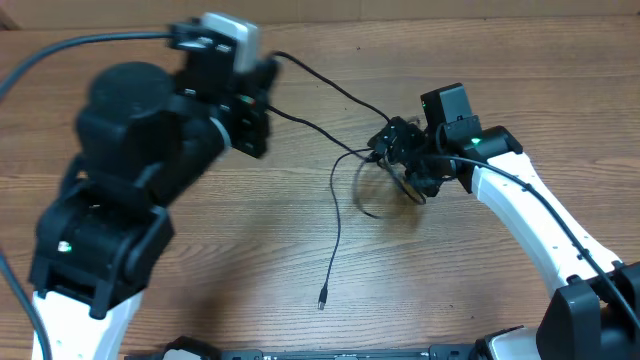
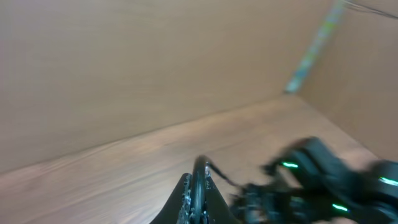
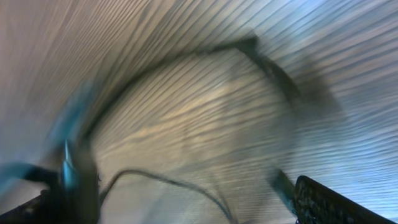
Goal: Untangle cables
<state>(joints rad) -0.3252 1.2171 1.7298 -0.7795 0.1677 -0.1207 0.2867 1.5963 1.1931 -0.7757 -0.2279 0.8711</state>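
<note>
The thin black cables point(image 1: 340, 195) lie mid-table. Two strands run taut from my left gripper point(image 1: 260, 112) to a knot point(image 1: 392, 138) at my right gripper point(image 1: 402, 160). One cord hangs forward and ends in a small plug point(image 1: 322, 298). A loop point(image 1: 372, 200) lies below the knot. In the left wrist view my left gripper point(image 2: 200, 186) is shut on a cable point(image 2: 217, 174). In the blurred right wrist view my right gripper point(image 3: 186, 190) has its fingers wide apart, with a cable point(image 3: 165, 179) passing between them.
The wooden table point(image 1: 480, 300) carries nothing else. Thick black arm wires run at the far left point(image 1: 60, 50) and along the right arm point(image 1: 540, 200). Plain brown walls point(image 2: 155, 62) stand behind the table. The right arm point(image 2: 323, 180) shows blurred in the left wrist view.
</note>
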